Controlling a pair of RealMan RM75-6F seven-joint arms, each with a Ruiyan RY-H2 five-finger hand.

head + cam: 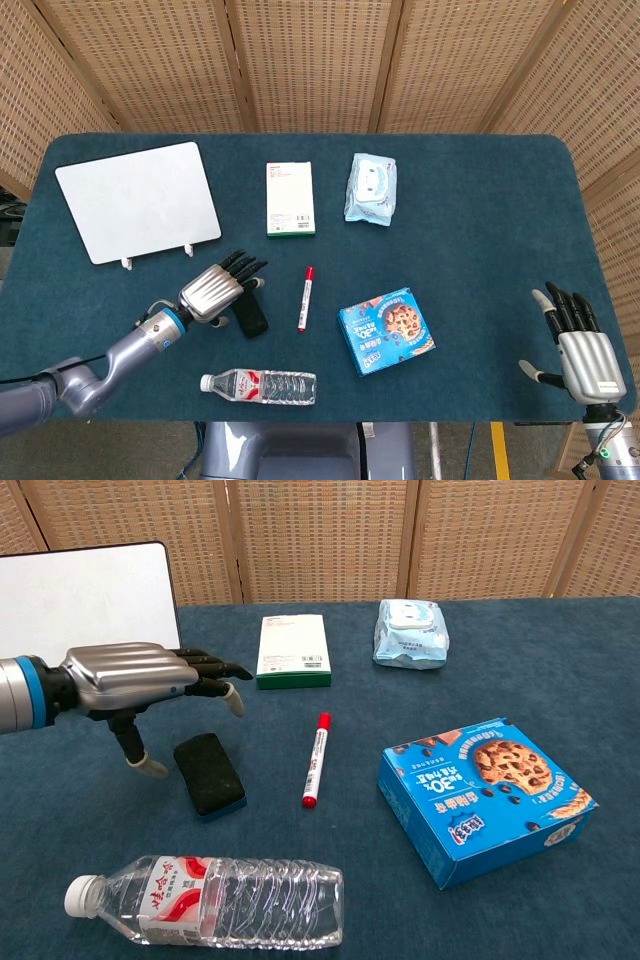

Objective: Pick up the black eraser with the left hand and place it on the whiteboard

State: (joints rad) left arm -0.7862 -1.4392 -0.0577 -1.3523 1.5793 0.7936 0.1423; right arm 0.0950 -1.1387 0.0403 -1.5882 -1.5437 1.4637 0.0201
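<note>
Black eraser (209, 772): a rounded rectangular block with a dark felt-like top and a thin blue edge along its base, lying flat on the blue table near the front, long axis angled slightly off front-to-back. Whiteboard (137, 201): a white rectangular panel with a dark frame and rounded corners, propped on small white feet at the table's far left, well apart from the eraser.

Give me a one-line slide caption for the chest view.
Left hand open above the black eraser, whiteboard behind it.

Left hand (214, 290) hides part of the black eraser (250, 318)
</note>
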